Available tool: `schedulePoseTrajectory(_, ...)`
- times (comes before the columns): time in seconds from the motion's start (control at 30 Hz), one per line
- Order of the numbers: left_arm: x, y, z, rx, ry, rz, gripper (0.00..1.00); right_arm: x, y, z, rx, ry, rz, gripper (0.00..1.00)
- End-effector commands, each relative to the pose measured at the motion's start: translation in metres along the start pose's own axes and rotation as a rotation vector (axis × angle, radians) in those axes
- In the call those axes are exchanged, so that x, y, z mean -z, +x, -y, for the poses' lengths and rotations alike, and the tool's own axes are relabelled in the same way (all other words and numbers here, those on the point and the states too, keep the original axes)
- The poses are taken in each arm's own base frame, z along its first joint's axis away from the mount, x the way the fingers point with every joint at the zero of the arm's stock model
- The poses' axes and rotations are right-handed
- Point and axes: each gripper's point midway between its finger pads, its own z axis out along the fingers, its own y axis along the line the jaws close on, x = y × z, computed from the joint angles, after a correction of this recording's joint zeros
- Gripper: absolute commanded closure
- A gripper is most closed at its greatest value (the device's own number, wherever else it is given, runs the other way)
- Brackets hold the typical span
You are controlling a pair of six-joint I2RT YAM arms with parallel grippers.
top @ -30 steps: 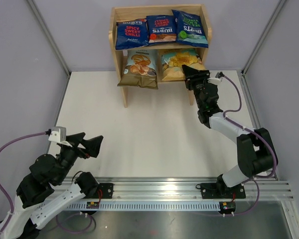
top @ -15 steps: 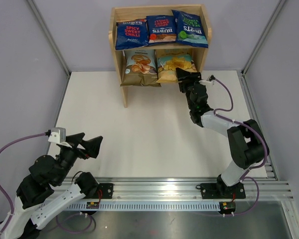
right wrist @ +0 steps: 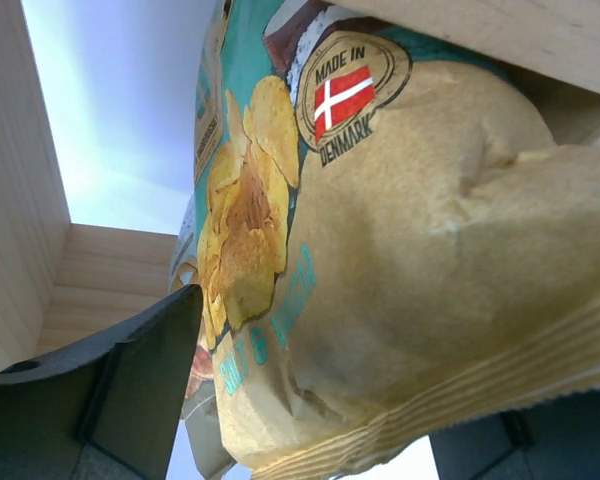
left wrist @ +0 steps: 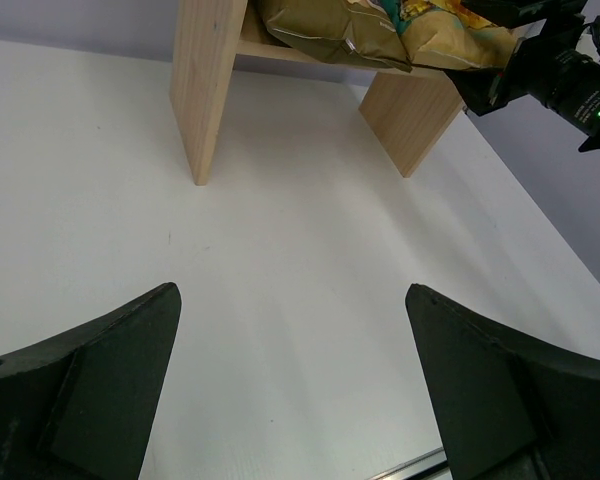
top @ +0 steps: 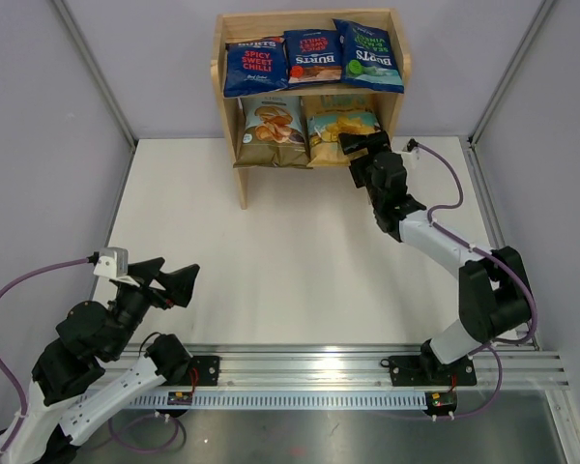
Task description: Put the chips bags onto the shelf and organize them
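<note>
A: Taking the top view first: where is the yellow/teal bag (top: 343, 122) against the right tool (top: 360, 145)?
B: Lower tier of the shelf (top: 242, 179), right of the Cassava bag (top: 274, 130). Tool at the bag's lower edge, jaws apart. Three Burts bags (top: 313, 56) on the upper tier. Far off, the left tool (top: 174, 283) hangs over the table (top: 271, 251).
A: Left wrist view?
B: Its jaws spread wide. Shelf top cut off; only the two lower bags' ends show.
A: Right wrist view?
B: Bag's bottom end lies between the spread fingers (right wrist: 120, 370). Contact not discernible; right finger mostly cropped.
</note>
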Motion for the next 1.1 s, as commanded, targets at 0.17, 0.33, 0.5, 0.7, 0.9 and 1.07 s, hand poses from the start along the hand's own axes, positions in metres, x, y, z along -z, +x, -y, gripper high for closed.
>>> schedulePoseTrajectory(0.17,-0.002,-0.009,-0.007,-0.001,-0.046,0.032,0.01,0.024,-0.013,-0.023,0.005,0.012,-0.038,0.01)
schedulePoseTrajectory(0.33,-0.007,-0.005,-0.012,-0.015,-0.100,-0.001,0.01,0.028,-0.014,-0.020,0.005,0.016,-0.059,0.00)
schedulePoseTrajectory(0.5,-0.010,-0.001,-0.012,-0.030,-0.111,-0.025,0.01,0.034,-0.002,-0.019,-0.038,0.019,-0.125,0.03)
schedulePoseTrajectory(0.7,-0.011,0.000,-0.013,-0.030,-0.118,-0.026,0.01,0.038,0.004,-0.016,-0.058,0.000,-0.155,0.12)
schedulePoseTrajectory(0.9,-0.013,0.002,-0.012,-0.042,-0.120,-0.040,0.01,0.035,0.003,-0.023,-0.081,-0.038,-0.148,0.35)
schedulePoseTrajectory(1.07,-0.014,0.002,-0.012,-0.042,-0.122,-0.039,0.01,0.025,0.003,-0.031,-0.106,-0.053,-0.143,0.41)
